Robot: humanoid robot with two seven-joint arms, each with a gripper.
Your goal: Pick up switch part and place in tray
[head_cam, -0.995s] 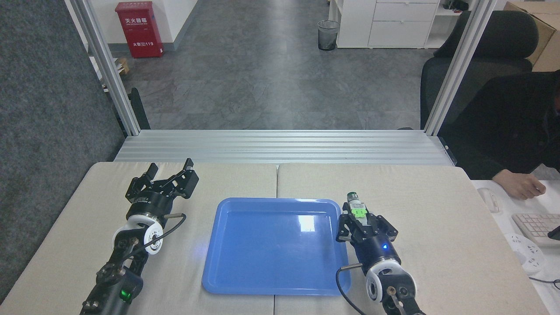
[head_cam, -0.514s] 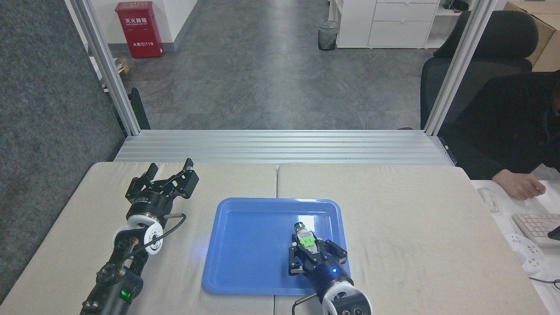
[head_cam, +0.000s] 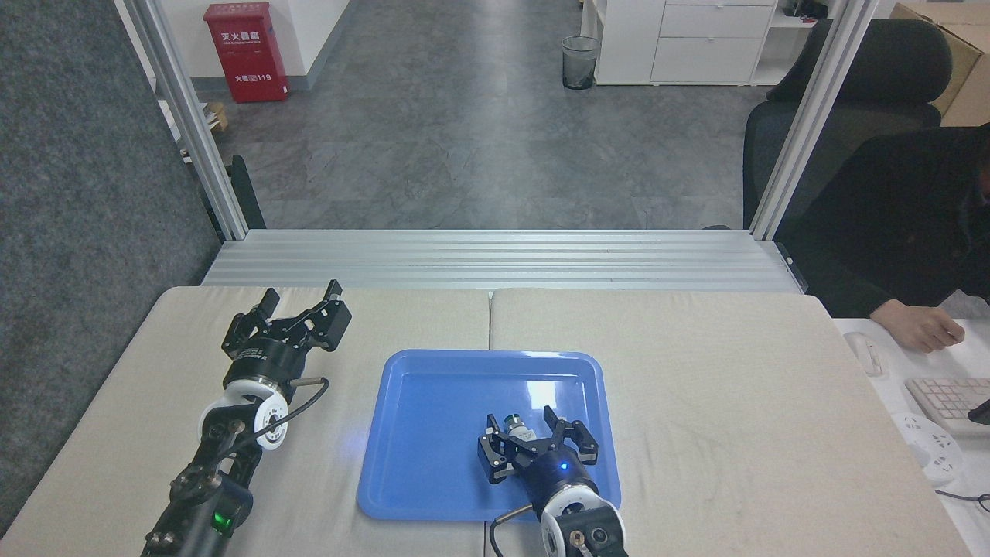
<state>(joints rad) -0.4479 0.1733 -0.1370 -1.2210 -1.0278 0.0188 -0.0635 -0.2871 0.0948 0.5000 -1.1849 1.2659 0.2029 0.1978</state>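
— Glossy blue on the tray [head_cam: 433, 433], with a white glare patch. Pale beige on the table [head_cam: 735, 402].
— Black on both grippers, left [head_cam: 300, 309] and right [head_cam: 520, 427], above white wrist rings. A small blue light on the right one.
— Grey-white and dark metal on the switch part [head_cam: 517, 425].
— Red on the cabinet [head_cam: 246, 52], white lettering.

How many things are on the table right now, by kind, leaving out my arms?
Switch part: 1, between the open right gripper's fingers, in the tray
Tray: 1
Total: 2
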